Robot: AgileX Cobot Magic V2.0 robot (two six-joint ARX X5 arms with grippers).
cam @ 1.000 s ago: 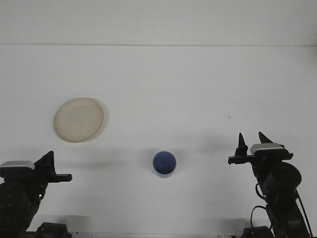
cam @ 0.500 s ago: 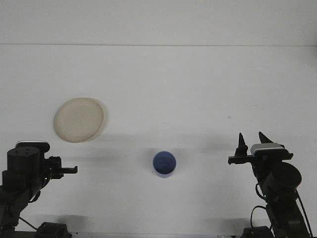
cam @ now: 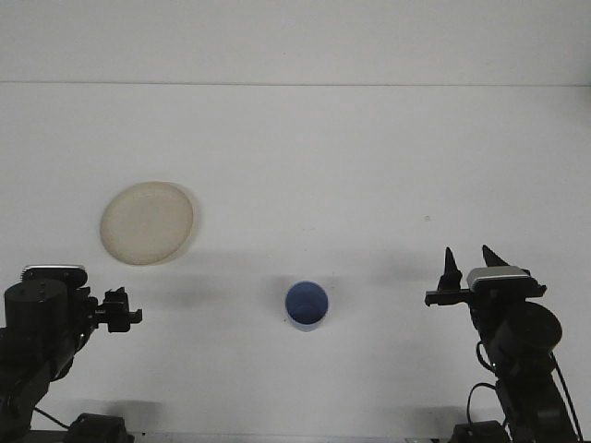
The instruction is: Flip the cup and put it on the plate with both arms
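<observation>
cup [cam: 306,305]: blue, plain, no pattern | plate [cam: 147,222], up-left of cup: pale cream, plain | desk [cam: 369,166]: white, unpatterned | left gripper [cam: 118,312], left of cup: black | right gripper [cam: 469,265], right of cup: black, silver-grey block on top

A broad, flat white matte table [cam: 305,157] is filling nearly the whole view, meeting a pale plain wall [cam: 295,37] along a straight horizontal seam near the top. A tiny dark speck [cam: 427,219] is sitting on the table's right half.
</observation>
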